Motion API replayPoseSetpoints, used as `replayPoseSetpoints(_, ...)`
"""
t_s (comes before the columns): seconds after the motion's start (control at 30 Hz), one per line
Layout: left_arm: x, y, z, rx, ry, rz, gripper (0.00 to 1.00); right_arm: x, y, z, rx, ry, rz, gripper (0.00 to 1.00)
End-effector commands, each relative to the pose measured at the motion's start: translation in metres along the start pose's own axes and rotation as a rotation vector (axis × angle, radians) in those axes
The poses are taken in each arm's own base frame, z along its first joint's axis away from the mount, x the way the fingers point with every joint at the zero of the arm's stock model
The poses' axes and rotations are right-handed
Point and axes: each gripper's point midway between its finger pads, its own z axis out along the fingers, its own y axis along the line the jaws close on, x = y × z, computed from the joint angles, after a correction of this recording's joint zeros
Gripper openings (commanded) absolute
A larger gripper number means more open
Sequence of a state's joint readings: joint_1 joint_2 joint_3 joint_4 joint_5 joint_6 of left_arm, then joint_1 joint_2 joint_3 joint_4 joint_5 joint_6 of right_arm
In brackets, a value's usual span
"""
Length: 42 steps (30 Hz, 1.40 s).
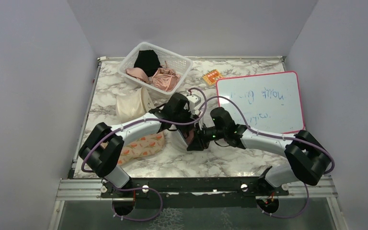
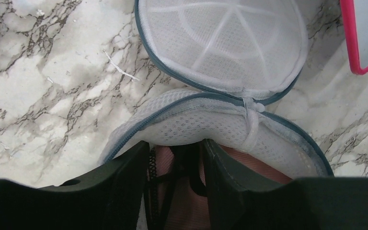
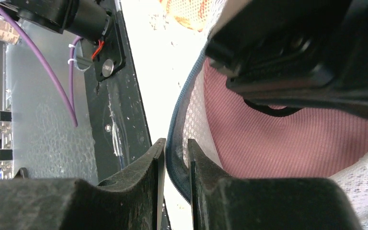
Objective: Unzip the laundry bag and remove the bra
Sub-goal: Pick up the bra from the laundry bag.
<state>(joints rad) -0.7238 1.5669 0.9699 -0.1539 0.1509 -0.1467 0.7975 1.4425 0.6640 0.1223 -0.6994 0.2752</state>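
Note:
The laundry bag (image 2: 196,120) lies unzipped on the marble table, its white mesh lid (image 2: 220,43) flipped back flat. In the top view the laundry bag (image 1: 179,138) is mostly hidden under both wrists. A pink bra (image 2: 187,201) with black straps fills the bag. My left gripper (image 2: 175,143) reaches into the opening, jaws apart, with a black strap and pink fabric between them. My right gripper (image 3: 176,143) is part open around the bag's blue zip rim (image 3: 172,158), with the bra (image 3: 278,139) just beside it. From above, the left gripper (image 1: 184,127) and right gripper (image 1: 199,139) meet at the table's middle.
A white basket (image 1: 127,72) of clothes stands at the back. A cream cylindrical bag (image 1: 132,105) and a peach floral pouch (image 1: 141,146) lie to the left. A pink-framed whiteboard (image 1: 261,100) lies to the right, an orange packet (image 1: 212,76) by its back left corner.

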Motion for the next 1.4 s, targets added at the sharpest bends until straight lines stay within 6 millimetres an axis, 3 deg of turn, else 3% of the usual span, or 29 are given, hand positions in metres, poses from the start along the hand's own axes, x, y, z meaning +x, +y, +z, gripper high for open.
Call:
replayPoseSetpoints(0.0, 0.018, -0.009, -0.006, 0.030, 0.058, 0.046, 0.39, -0.013, 0.006, -0.006, 0.009, -0.051, -0.062, 0.21)
replayPoseSetpoints(0.27, 0.042, -0.003, 0.003, 0.008, 0.140, 0.022, 0.40, -0.013, 0.001, -0.010, 0.056, -0.055, -0.063, 0.24)
replayPoseSetpoints(0.4, 0.038, -0.001, -0.001, -0.011, 0.128, 0.017, 0.22, -0.010, -0.003, -0.010, 0.080, -0.050, -0.047, 0.27)
replayPoseSetpoints(0.5, 0.026, -0.007, -0.012, 0.008, 0.086, 0.019, 0.13, -0.011, -0.006, -0.014, 0.110, -0.056, -0.041, 0.30)
replayPoseSetpoints(0.57, 0.014, -0.012, -0.024, 0.028, 0.039, 0.022, 0.00, -0.015, -0.012, -0.019, 0.170, -0.072, -0.024, 0.30)
replayPoseSetpoints(0.67, 0.001, -0.019, -0.039, 0.055, -0.024, 0.035, 0.00, -0.024, -0.029, -0.033, 0.321, -0.122, 0.018, 0.34)
replayPoseSetpoints(0.77, -0.011, -0.027, -0.054, 0.085, -0.088, 0.050, 0.00, -0.042, -0.033, -0.051, 0.416, -0.200, 0.025, 0.40)
replayPoseSetpoints(0.93, -0.028, -0.045, -0.079, 0.169, -0.212, 0.081, 0.00, -0.080, -0.018, -0.089, 0.496, -0.348, -0.039, 0.59)
replayPoseSetpoints(1.07, -0.037, -0.051, -0.090, 0.194, -0.270, 0.082, 0.00, -0.102, -0.007, -0.114, 0.535, -0.430, -0.098, 0.67)
replayPoseSetpoints(1.23, -0.061, -0.059, -0.106, 0.224, -0.371, 0.050, 0.00, -0.107, -0.001, -0.127, 0.555, -0.459, -0.116, 0.68)
replayPoseSetpoints(1.37, -0.089, -0.067, -0.131, 0.248, -0.496, 0.007, 0.00, -0.113, 0.009, -0.137, 0.544, -0.503, -0.126, 0.68)
